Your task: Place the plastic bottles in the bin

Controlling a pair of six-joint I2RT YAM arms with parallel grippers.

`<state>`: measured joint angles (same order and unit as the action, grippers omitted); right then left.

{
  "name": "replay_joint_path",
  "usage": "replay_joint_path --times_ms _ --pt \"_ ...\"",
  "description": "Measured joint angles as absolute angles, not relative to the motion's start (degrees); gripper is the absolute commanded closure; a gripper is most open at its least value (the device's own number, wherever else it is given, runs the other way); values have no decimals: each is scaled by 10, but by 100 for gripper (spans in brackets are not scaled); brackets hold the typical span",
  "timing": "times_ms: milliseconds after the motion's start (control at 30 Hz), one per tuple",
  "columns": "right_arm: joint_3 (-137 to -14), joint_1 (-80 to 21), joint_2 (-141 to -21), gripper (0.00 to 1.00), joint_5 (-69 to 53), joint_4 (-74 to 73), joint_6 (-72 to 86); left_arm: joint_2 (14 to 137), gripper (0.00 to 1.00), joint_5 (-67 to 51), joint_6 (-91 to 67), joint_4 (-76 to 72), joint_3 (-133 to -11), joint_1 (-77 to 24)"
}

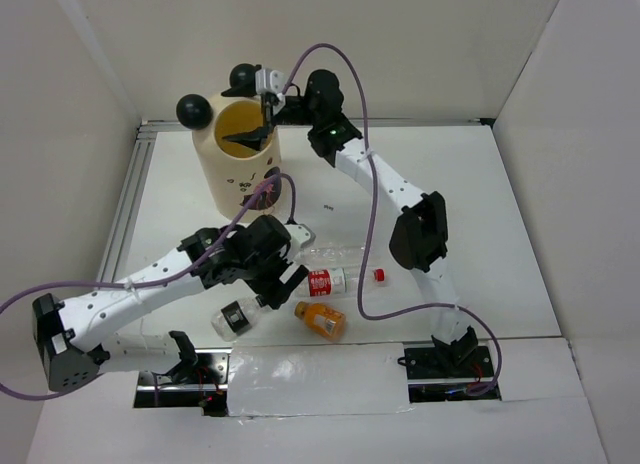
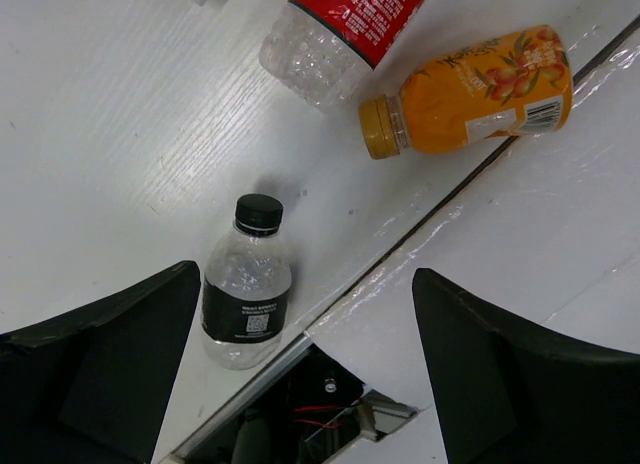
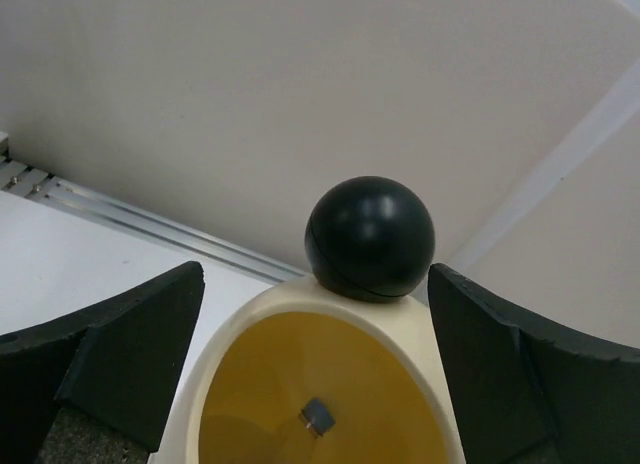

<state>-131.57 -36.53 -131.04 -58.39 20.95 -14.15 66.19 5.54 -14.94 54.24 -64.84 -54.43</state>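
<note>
The cream-yellow bin (image 1: 232,176) stands at the back left, with black ball ears (image 1: 194,110) on its rim. My right gripper (image 1: 252,136) is open and empty just above the bin's mouth; the right wrist view shows the rim (image 3: 290,302), one ear (image 3: 370,239) and a small grey object (image 3: 318,417) deep inside. My left gripper (image 1: 283,287) is open and empty above the bottles lying on the table: a black-label bottle (image 1: 237,315) (image 2: 247,296), a red-label bottle (image 1: 335,280) (image 2: 345,24), an orange bottle (image 1: 322,319) (image 2: 470,89) and a plain clear bottle (image 1: 335,254).
White walls close in the table on the left, back and right. A metal rail (image 1: 135,194) runs along the left and back edges. A gap with wiring (image 2: 310,414) shows at the near table edge below my left gripper.
</note>
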Motion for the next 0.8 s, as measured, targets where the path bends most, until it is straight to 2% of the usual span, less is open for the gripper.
replay_joint_path --times_ms 100,200,233,267,333,367,400,433,467,500,533,567,600,633,700,733,800 --pt "-1316 -356 -1287 2 -584 161 -166 693 0 50 -121 529 -650 -540" --pt "-1316 -329 -1251 10 -574 104 -186 705 0 43 -96 514 -644 -532" --pt "-1316 -317 -1237 36 -564 82 -191 705 0 41 -87 511 -641 -528" --pt "-1316 -303 -1224 55 -549 66 -197 705 0 38 -76 507 -638 -524" --pt "-1313 -272 -1193 90 -492 33 -187 709 3 32 -60 500 -631 -515" --pt "-1300 -252 -1172 100 -443 13 -167 716 7 28 -46 495 -630 -508" --pt "-1291 -235 -1154 100 -402 -5 -152 725 10 26 -43 493 -629 -504" --pt "-1286 -213 -1138 94 -361 -31 -137 741 19 26 -31 490 -630 -499" --pt "-1283 -193 -1128 60 -338 -57 -126 755 24 27 -29 490 -630 -496" --pt "-1283 -164 -1122 46 -338 -84 -114 777 25 29 -25 496 -635 -494" --pt "-1277 -136 -1115 25 -339 -109 -108 806 25 35 -22 506 -643 -492" --pt "-1263 -112 -1108 25 -345 -131 -105 817 25 37 -23 508 -646 -491" --pt "-1226 -79 -1093 15 -359 -143 -106 835 18 42 -30 516 -653 -491" --pt "-1183 -49 -1075 12 -373 -163 -102 852 15 47 -37 524 -660 -491" --pt "-1089 6 -1042 10 -397 -186 -100 876 15 61 -63 540 -672 -492" --pt "-1041 34 -1028 9 -409 -194 -99 887 10 70 -75 547 -679 -495" --pt "-955 82 -1002 8 -429 -208 -99 910 9 94 -102 563 -693 -504"
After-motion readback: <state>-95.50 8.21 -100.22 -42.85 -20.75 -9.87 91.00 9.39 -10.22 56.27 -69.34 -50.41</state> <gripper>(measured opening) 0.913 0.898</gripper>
